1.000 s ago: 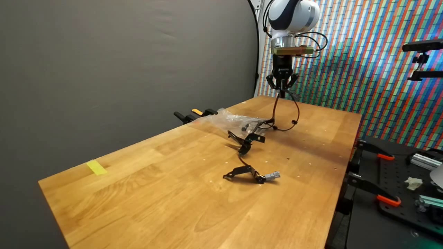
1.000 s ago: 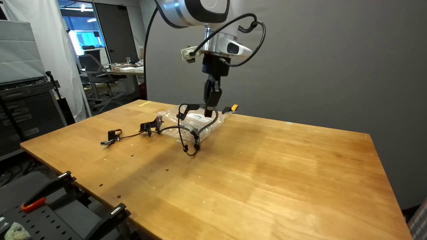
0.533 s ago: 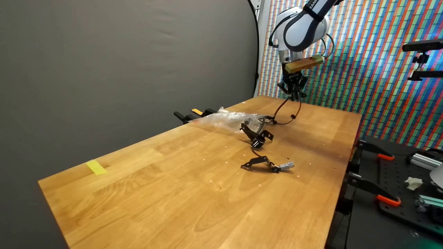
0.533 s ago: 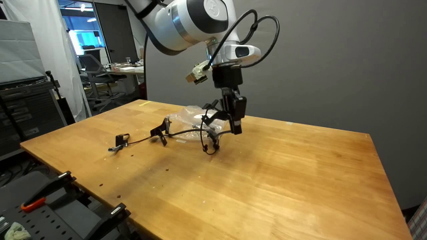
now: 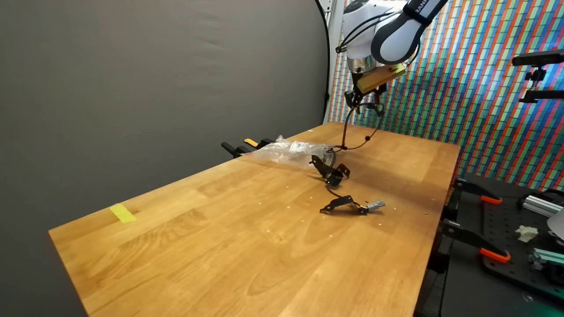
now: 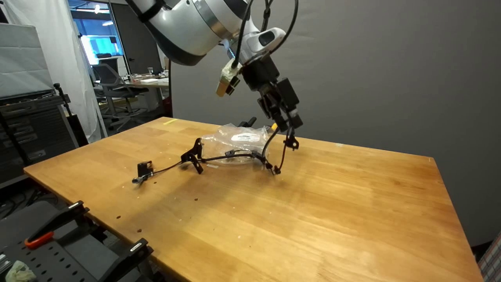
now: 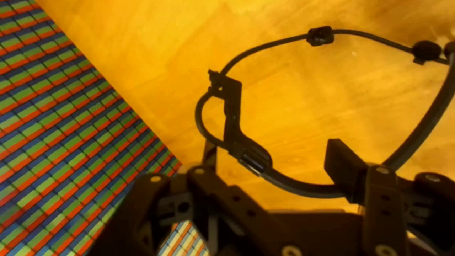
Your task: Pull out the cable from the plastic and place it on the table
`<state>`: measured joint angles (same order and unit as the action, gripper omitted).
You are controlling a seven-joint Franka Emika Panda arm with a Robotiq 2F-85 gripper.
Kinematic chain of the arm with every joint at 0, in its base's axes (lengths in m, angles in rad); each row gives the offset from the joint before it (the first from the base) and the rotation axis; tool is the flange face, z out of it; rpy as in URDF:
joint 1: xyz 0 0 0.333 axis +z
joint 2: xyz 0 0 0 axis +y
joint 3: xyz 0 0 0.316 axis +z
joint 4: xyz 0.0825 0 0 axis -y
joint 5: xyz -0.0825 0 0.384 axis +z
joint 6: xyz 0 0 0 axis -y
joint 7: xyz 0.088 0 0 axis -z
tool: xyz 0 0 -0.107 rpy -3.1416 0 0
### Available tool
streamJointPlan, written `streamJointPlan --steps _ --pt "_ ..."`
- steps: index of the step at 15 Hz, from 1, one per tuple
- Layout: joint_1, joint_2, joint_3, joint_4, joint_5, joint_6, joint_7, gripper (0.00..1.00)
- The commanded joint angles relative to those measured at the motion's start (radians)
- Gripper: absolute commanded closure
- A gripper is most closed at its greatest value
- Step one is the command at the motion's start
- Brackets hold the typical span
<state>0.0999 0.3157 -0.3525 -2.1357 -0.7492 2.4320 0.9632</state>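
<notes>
hand [image 7: 272, 149] held spread now, raised beyond one end of the plastic [image 6: 235, 137] | cable [image 6: 217, 158] seemingly hooked on one finger [image 7: 343, 163] and looped below | the rest stretched lengthwise along the plastic's edge, over the counter [image 6: 332, 203] | whether any is held inside the plastic cannot be told | lowering clear of the plastic likely needed

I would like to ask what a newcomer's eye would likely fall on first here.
Probably the multicoloured grid backdrop beyond the wooden table in an exterior view. Next, the black cable rising from the table to the open gripper. Then the crumpled clear plastic bag, lying on the table by the cable.
</notes>
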Motion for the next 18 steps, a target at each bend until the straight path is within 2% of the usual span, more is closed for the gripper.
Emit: streamJointPlan --steps 1,5,8,12,18 --pt "0.000 -0.147 0.078 -0.039 -0.044 -0.025 0.090 0.00" --pt "-0.024 -0.243 0.199 -0.054 0.124 -0.047 0.021 0.00" --pt "-0.037 -0.276 0.253 -0.051 0.294 -0.045 -0.075 0.00" --pt "-0.051 -0.301 0.285 -0.036 0.520 -0.068 -0.208 0.00" --pt "-0.052 -0.365 0.317 -0.017 0.727 -0.178 -0.297 0.00"
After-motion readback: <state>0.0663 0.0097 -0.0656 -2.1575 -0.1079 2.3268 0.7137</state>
